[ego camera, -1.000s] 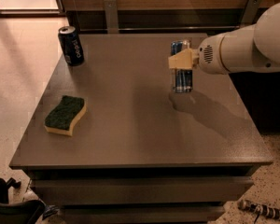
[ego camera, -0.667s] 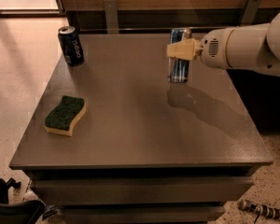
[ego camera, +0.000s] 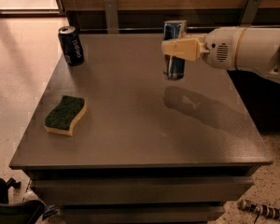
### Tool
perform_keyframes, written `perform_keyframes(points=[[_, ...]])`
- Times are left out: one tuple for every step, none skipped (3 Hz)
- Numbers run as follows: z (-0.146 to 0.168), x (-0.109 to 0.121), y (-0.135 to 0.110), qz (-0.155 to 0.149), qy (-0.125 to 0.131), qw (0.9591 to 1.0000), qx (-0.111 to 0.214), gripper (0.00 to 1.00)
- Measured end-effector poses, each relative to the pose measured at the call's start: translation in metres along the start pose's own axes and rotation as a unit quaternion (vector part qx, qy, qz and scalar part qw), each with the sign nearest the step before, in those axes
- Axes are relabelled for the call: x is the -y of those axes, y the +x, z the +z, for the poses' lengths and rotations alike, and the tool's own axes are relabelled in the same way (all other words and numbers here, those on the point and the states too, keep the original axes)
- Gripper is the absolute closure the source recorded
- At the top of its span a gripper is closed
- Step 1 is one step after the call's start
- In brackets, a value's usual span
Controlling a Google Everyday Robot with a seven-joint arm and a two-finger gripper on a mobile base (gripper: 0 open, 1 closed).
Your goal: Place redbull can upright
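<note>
The redbull can (ego camera: 174, 69) is still tilted, its silver top up and leaning away to the back, held just above the desk (ego camera: 130, 134) on the far right part. The end effector (ego camera: 171, 49) pinches it around the middle, and the arm reaches in level from the right.

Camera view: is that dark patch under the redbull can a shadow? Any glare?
Camera view: a soft shadow of the redbull can and gripper on the table, apart from the can's base; the gripper clamps the can above the table's far right; glare only on the floor, top left.
</note>
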State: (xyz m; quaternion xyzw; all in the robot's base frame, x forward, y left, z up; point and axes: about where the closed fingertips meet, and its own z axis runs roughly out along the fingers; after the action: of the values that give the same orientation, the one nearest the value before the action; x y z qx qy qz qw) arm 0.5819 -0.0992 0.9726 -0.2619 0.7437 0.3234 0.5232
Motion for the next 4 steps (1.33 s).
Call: perform_keyframes(points=[[0.002, -0.014, 0.0, -0.096, -0.026, 0.995, 0.006, 1.0], [0.008, -0.027, 0.01, -0.155, -0.039, 0.9871, 0.009, 1.0], [0.015, -0.035, 0.026, -0.167, -0.058, 0.9842, 0.017, 1.0], [0.024, -0.044, 0.037, -0.159, -0.085, 0.9832, 0.027, 1.0]])
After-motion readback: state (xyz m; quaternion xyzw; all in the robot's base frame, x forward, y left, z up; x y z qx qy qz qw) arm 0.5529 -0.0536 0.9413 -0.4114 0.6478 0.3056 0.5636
